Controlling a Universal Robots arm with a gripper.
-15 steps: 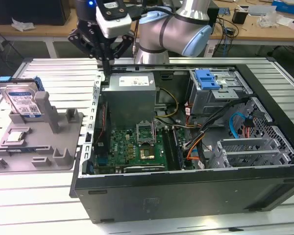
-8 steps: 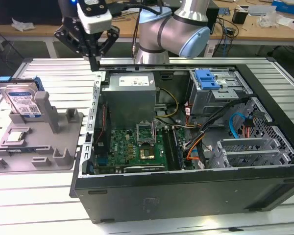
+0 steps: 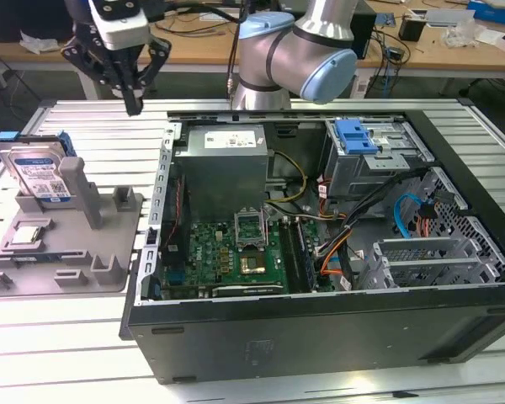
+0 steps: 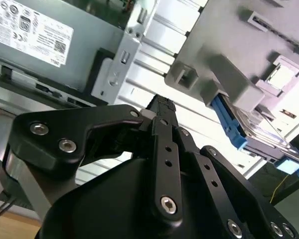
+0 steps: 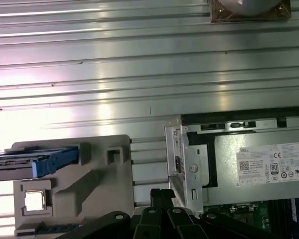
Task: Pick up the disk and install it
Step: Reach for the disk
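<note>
Silver disk (image 3: 36,172), framed in its blue bracket, stands on edge in a slot of the grey holder (image 3: 67,252). The holder sits on the bench (image 3: 67,337) at the exterior view's left, just beside the open computer case (image 3: 320,328).

Gripper (image 3: 134,105) hangs above the bench between holder and case. Its fingers are pressed together and hold nothing.

Step in hand, by my reading: approach to the pick, with the install not begun. A grasp would call for the fingers to part and line up over the disk's upper edge.

Labels: a white-and-blue one on the disk and a white one on the power supply (image 3: 223,168). Both carry small print and code marks.
</note>
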